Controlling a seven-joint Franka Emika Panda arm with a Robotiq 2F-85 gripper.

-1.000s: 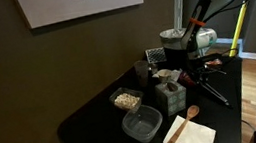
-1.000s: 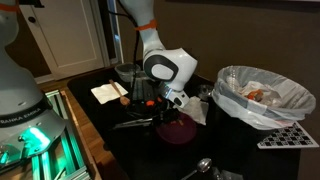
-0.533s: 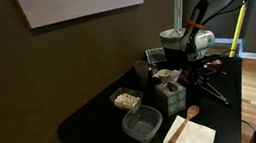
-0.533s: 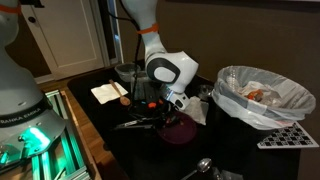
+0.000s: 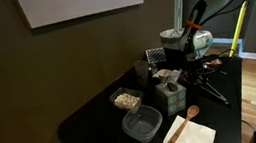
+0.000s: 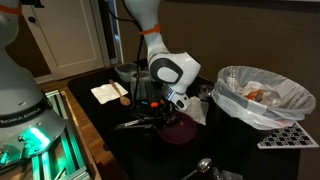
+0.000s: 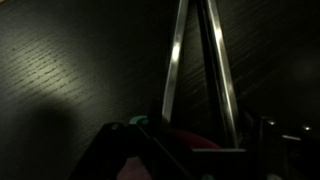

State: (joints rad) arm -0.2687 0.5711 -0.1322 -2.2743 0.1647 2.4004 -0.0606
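Fingers: in the dim wrist view the two dark fingers [image 7: 112, 152] stand apart, and the arms of the metal tongs are held between them. A red, rounded surface and a small green patch show in the gap; neither can be identified with certainty.

Gripper [image 6: 165, 104]: low over the black table [image 5: 95, 122], pointing down. It hangs just above the dark red bowl [image 6: 180, 129] and holds the metal tongs [image 6: 135, 122]. Contact with the bowl cannot be confirmed.

Tongs: held between the fingers. The two arms run away from the gripper in the wrist view and draw together toward the table edge in an exterior view.

Surroundings: a tissue box [image 6: 125, 72] stands behind the arm. A napkin with a wooden spoon [image 6: 108, 92] lies near it. A bin with a white liner [image 6: 265, 95] stands well apart on the far side. Farther along the table are a tub of oats [image 5: 125, 100] and an empty clear container [image 5: 143, 126].

Assessment: the work in hand appears to be handling the tongs, at a stage where they are held between parted fingers. A squeeze from here would call for keeping the fingers centred across both tong arms. The bowl rim must be kept out of the closing path.
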